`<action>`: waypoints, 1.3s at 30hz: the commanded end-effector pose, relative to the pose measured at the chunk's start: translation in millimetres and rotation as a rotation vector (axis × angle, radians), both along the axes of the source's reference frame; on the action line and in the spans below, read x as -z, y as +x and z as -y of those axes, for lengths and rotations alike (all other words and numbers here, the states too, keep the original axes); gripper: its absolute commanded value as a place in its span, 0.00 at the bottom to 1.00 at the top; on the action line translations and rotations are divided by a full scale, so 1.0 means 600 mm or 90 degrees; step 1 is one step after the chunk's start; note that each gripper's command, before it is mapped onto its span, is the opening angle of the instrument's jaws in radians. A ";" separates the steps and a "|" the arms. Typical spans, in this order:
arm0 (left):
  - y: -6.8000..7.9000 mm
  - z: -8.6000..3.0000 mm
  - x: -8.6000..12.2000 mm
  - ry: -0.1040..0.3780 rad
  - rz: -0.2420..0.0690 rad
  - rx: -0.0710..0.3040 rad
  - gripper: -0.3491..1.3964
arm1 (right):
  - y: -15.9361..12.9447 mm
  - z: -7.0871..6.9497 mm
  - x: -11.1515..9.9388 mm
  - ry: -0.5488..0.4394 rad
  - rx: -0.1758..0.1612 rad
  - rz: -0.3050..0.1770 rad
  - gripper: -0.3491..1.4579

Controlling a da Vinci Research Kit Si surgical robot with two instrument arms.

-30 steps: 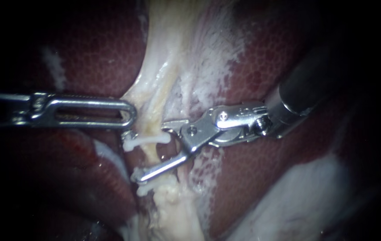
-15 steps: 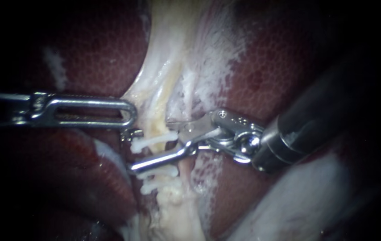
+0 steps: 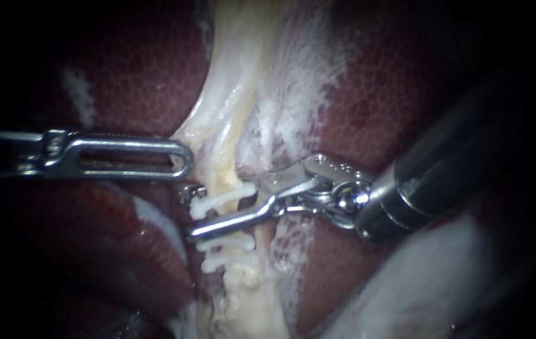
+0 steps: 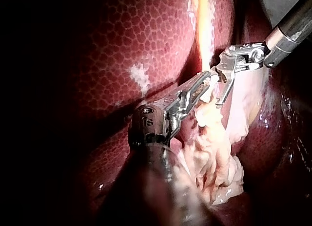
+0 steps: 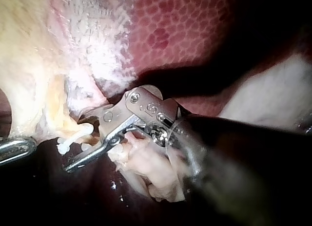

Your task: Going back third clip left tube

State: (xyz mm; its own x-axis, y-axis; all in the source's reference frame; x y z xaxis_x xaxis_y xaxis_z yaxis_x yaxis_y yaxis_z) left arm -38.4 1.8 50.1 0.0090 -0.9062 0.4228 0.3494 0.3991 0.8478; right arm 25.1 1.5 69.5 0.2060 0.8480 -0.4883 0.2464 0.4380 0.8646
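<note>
3 clips (image 3: 221, 199) on 1 tube (image 3: 223, 179); left instrument (image 3: 180, 158), right instrument (image 3: 227, 208) beside.

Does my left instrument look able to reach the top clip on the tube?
Probably yes: the left instrument sits close beside the top clip with nothing between them, though the right instrument, jaws open, crowds its other side.
</note>
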 end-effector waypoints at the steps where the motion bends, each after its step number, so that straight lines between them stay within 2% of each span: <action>1: 0.0000 0.0000 0.0001 0.000 0.000 0.000 0.00 | -0.0007 -0.0004 -0.0001 -0.009 -0.004 -0.001 0.51; 6: 0.0001 0.0000 0.0001 0.000 0.000 0.000 0.00 | -0.0033 -0.0017 0.0003 -0.031 -0.015 0.001 0.52; 12: 0.0001 0.0000 0.0001 0.000 0.001 -0.001 0.00 | -0.0070 -0.0025 0.0015 -0.100 -0.027 -0.010 0.52; 16: 0.0002 0.0000 0.0001 0.000 0.001 -0.001 0.00 | -0.0102 -0.0025 0.0022 -0.144 -0.032 -0.017 0.52; 22: 0.0002 0.0000 0.0001 0.000 0.001 -0.001 0.00 | -0.0162 -0.0029 0.0033 -0.193 -0.049 -0.013 0.52; 30: 0.0002 0.0000 0.0000 0.000 0.001 -0.001 0.00 | -0.0240 -0.0046 0.0074 -0.231 -0.068 0.000 0.52; 39: 0.0001 -0.0001 -0.0001 0.000 0.001 -0.001 0.00 | -0.0280 -0.0060 0.0126 -0.248 -0.060 0.003 0.52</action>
State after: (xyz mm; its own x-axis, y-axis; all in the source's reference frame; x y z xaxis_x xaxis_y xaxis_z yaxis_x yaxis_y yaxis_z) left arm -38.3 1.8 50.1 0.0095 -0.9059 0.4234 0.3476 0.4000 0.8480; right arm 8.3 5.1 61.7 0.1390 0.6150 -0.7762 0.1862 0.7536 0.6305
